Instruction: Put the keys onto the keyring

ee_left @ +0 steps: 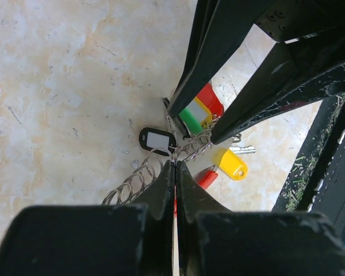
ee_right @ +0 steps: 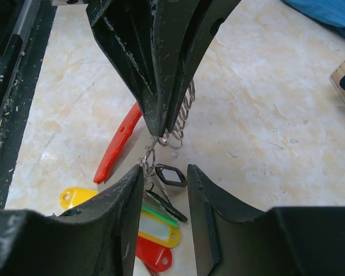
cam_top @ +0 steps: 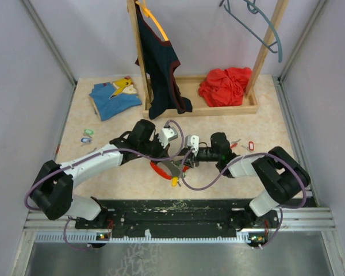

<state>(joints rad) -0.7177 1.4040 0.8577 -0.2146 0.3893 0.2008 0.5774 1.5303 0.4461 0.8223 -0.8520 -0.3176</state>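
Just past the arm bases, toward six o'clock on the table, the left gripper is pinched tight on the wiry silver keyring. Facing it, the right gripper stands with fingers apart, a black tag showing in the gap. Tagged keys lie bunched beneath, beside a red plastic tool. Farther out, a green-tagged key lies at nine o'clock and a red-tagged key at three. At twelve o'clock a wooden rack carries a dark garment.
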